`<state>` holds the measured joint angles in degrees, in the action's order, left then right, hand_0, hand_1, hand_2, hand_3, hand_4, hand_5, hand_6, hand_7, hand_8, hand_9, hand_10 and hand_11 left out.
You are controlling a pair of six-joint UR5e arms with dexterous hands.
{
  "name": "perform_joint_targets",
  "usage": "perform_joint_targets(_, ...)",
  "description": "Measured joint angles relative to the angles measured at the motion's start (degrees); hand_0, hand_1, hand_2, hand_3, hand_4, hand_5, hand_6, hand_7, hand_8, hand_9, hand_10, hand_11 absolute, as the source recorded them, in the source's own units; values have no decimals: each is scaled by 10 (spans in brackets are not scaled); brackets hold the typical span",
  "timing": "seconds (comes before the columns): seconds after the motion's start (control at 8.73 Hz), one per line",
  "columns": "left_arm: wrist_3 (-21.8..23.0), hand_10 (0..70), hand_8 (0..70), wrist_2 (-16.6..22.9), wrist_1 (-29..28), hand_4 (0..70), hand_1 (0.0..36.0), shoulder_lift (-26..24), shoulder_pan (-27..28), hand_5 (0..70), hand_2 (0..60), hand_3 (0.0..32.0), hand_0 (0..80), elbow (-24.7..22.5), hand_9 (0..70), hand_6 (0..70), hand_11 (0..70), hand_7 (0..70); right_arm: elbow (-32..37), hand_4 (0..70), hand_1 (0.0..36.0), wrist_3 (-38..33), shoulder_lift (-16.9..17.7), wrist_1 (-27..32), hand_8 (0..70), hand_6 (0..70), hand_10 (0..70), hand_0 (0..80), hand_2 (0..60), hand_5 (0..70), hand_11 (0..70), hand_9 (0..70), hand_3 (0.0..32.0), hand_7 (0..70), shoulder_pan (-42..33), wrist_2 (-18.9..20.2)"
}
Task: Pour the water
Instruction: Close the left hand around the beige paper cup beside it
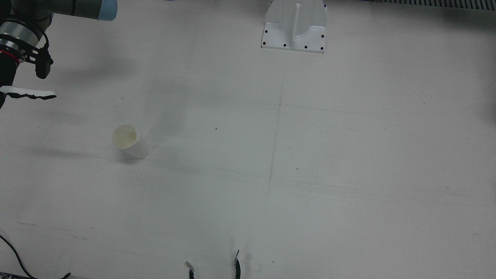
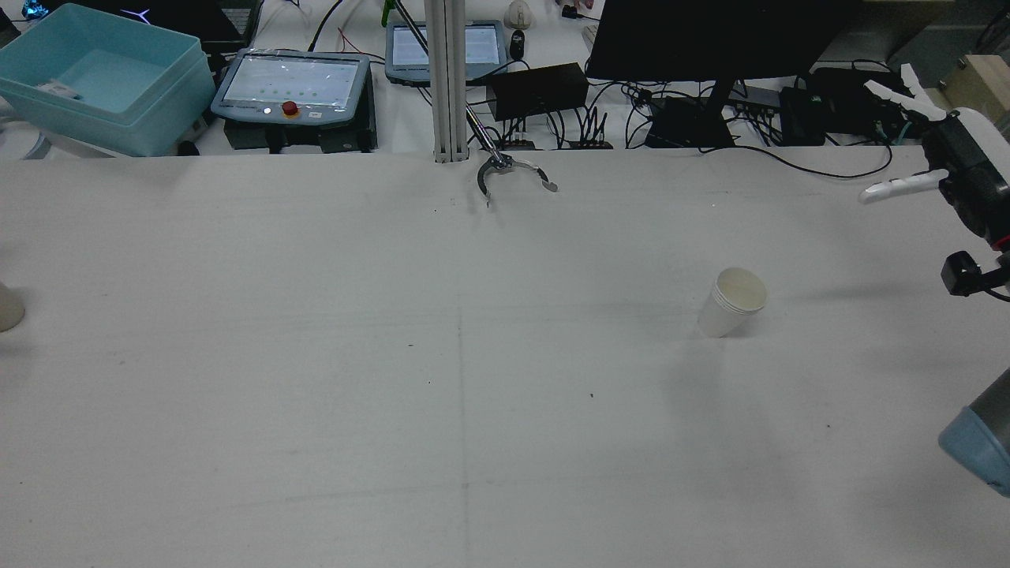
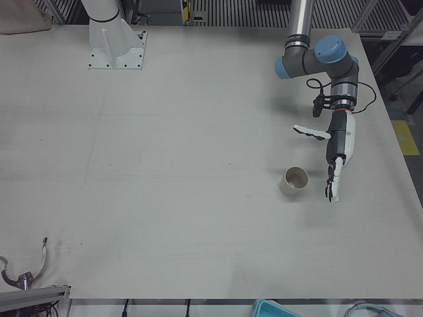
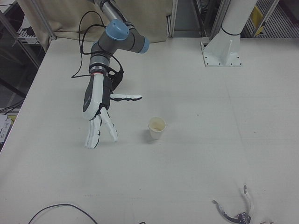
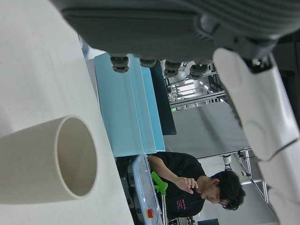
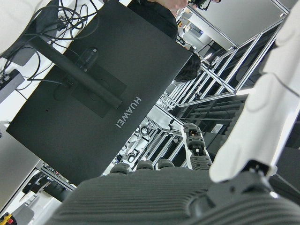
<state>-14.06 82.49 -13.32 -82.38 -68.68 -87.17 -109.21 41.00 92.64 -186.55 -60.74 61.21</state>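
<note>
Two white paper cups stand upright on the table. One cup (image 1: pixel 130 141) stands on the right arm's half, also in the rear view (image 2: pixel 734 304) and the right-front view (image 4: pixel 157 127). My right hand (image 4: pixel 97 109) hovers open beside it, fingers spread, apart from the cup; it also shows in the rear view (image 2: pixel 931 158) and the front view (image 1: pixel 23 93). The other cup (image 3: pixel 294 179) stands on the left arm's half, cut off at the rear view's edge (image 2: pixel 8 308). My left hand (image 3: pixel 340 148) is open, fingers pointing sideways, just beside it. The left hand view shows this cup's open mouth (image 5: pixel 51 159).
An arm pedestal (image 1: pixel 295 27) stands at the table's robot side. A metal clamp (image 2: pixel 509 170) lies at the operators' edge, with a monitor (image 2: pixel 710 31), teach pendants (image 2: pixel 292 83), cables and a blue bin (image 2: pixel 102 75) beyond it.
</note>
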Motion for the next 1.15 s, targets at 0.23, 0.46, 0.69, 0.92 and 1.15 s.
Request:
perform_joint_targets(0.23,-10,34,0,2,-8,58,116,2,2,0,0,94,491,-8,0,0,69,69,-30,48,52,23,11,-1,22,0,0,482,0,4,0,26,32,0,8,1)
perform_joint_targets(0.46,-69,34,0,1,-49,63,101,7,3,0,0,78,488,-13,1,0,67,79,-53,70,58,50,22,0,20,0,0,487,0,6,0,27,12,0,28,-24)
perform_joint_targets(0.69,-121,28,0,2,-69,63,70,4,7,0,0,70,472,-10,0,0,55,71,-55,84,62,53,27,5,19,0,0,490,0,21,0,27,12,0,67,-90)
perform_joint_targets(0.92,-133,24,0,7,-98,58,65,-22,9,0,0,80,466,56,0,0,50,29,-57,91,69,53,23,5,17,0,0,496,0,30,0,23,14,0,105,-109)
perform_joint_targets(1.15,-133,31,0,10,-159,50,74,-58,9,0,0,86,472,162,0,0,62,39,-63,96,74,53,22,1,14,0,0,500,0,34,0,20,22,0,123,-112)
